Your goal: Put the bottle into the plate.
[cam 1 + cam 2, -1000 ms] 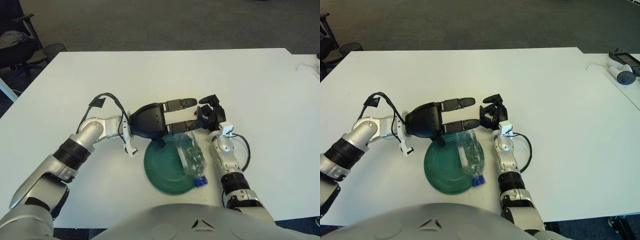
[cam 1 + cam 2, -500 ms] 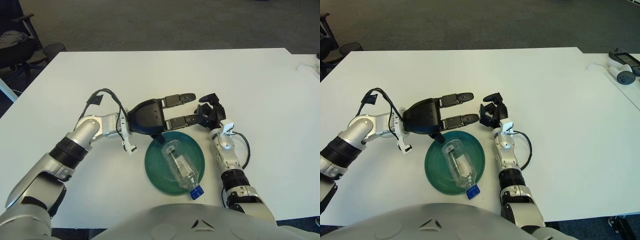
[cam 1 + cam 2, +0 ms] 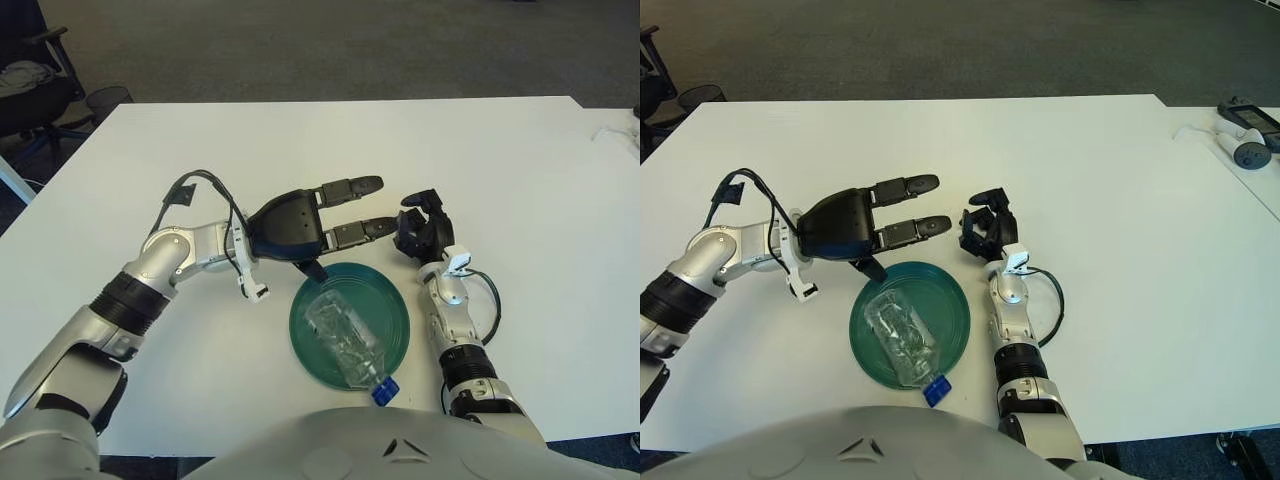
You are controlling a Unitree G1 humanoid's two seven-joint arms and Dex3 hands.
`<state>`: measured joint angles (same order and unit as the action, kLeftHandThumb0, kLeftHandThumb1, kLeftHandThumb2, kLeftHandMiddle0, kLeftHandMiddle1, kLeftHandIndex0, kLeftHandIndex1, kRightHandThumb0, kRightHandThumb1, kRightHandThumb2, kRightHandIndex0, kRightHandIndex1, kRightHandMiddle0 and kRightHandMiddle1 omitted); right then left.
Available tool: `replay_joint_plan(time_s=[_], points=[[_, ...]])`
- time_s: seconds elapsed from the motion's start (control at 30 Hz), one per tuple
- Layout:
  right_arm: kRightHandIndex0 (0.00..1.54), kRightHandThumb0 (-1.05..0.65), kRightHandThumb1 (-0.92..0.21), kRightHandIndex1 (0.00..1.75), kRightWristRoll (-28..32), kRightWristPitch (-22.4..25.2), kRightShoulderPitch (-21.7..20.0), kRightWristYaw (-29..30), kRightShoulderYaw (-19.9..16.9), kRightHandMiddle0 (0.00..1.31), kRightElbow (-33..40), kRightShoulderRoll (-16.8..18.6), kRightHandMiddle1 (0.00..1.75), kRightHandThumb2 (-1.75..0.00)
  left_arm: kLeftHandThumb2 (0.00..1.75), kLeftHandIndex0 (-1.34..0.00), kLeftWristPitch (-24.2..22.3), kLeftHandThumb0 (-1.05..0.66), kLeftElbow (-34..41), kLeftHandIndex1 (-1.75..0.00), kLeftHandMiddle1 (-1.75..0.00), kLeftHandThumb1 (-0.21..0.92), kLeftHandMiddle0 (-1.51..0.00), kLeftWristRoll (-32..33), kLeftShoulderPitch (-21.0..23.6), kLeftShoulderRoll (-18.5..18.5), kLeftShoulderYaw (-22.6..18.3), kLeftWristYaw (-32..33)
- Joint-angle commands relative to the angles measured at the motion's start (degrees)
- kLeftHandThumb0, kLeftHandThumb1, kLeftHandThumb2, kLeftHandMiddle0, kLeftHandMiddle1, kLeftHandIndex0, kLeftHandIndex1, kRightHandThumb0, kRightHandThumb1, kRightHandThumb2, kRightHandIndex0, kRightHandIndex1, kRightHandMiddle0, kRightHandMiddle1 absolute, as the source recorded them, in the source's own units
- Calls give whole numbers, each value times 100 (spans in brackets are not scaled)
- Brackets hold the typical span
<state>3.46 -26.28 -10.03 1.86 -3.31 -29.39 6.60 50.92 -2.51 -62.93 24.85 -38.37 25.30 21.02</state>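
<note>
A clear plastic bottle [image 3: 345, 343] with a blue cap lies on its side in the dark green plate [image 3: 392, 312], cap end over the plate's near rim. My left hand [image 3: 330, 222] hovers just behind the plate's far-left rim, fingers spread and pointing right, holding nothing and apart from the bottle. My right hand [image 3: 420, 227] shows just right of the plate's far edge, with its fingers curled and nothing in them.
The white table [image 3: 500, 160] stretches wide behind and to the right of the plate. A black cable loops off my left wrist [image 3: 195, 195]. A controller [image 3: 1247, 150] lies at the far right; a black chair [image 3: 30, 90] stands off the table's left.
The bottle has rolled leftward inside the plate, its cap swinging to the near rim. My left hand has drawn back up and left, away from the bottle. The right hand barely moved.
</note>
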Motion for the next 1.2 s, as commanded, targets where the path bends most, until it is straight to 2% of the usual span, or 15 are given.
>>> replay_joint_plan(time_s=[0.0,0.1,0.13,0.2,0.23,0.3,0.33,0.43,0.53,0.6,0.67,0.77,0.87,0.97,1.17], points=[[48,-1,-58,157,58,253,222,26,-1,26,-11,102,175,-95,53,0,61,-100,-258,0,0,92,0,327,208,-83,-178,-75],[46,-1,-59,158,47,388,269,0,40,26,87,76,175,-95,56,-2,170,-100,-808,-1,0,92,0,1160,361,118,-277,-250],[45,-1,-59,159,49,458,288,-32,57,26,125,56,175,-95,56,-2,145,-99,-1069,-1,0,92,0,1771,350,273,-332,-399],[44,-1,-59,161,53,541,312,-65,77,26,174,33,174,-95,46,-1,119,-90,-1332,-33,-3,92,-7,2443,327,432,-396,-597],[44,-1,-59,161,44,599,307,-77,87,26,176,16,174,-95,45,-1,30,-88,-1465,-38,-3,92,-8,3034,241,532,-502,-729],[44,-1,-59,161,30,688,286,-88,91,26,158,-14,175,-96,44,0,-153,-81,-1567,-82,-14,88,-19,3884,71,781,-689,-835],[44,-1,-59,162,24,730,271,-91,87,26,142,-30,175,-96,47,0,-239,-80,-1599,-90,-19,87,-20,4232,-17,997,-786,-778],[43,-1,-58,162,-24,836,253,-62,91,27,136,-64,175,-96,63,-7,-377,-70,-1965,-126,-68,78,-19,5237,-185,1666,-1199,-533],[44,-1,-58,162,-70,895,252,-31,102,27,145,-87,175,-97,73,-11,-675,-63,-1915,-137,-94,72,-22,5941,-265,2207,-1516,-332],[44,-1,-57,162,-83,913,242,-22,101,27,134,-99,175,-98,72,-23,-867,-48,-1894,-157,-121,74,-26,6274,-228,2511,-1688,-240],[45,-1,-57,163,-88,921,235,-17,99,26,127,-108,175,-99,76,-29,-1042,-43,-2047,-164,-139,72,-29,6523,-125,2726,-1898,-190],[46,-1,-56,164,-88,934,251,-15,99,25,149,-118,175,-100,107,-49,-1318,-15,-2231,-150,-163,45,-51,6713,-57,2919,-2222,-51],[46,-1,-56,165,-84,957,247,-12,97,25,152,-123,175,-101,125,-58,-1571,-5,-2139,-148,-171,30,-61,6710,-82,3090,-2390,95],[47,-1,-55,165,-70,994,240,-18,92,25,155,-126,175,-102,146,-58,-1919,-2,-2046,-165,-170,16,-72,6704,-179,3336,-2612,336],[48,-1,-54,165,-48,1049,258,-41,87,25,212,-139,175,-103,157,-57,-2293,0,-2099,-174,-169,8,-80,6905,-319,3631,-2972,177]])
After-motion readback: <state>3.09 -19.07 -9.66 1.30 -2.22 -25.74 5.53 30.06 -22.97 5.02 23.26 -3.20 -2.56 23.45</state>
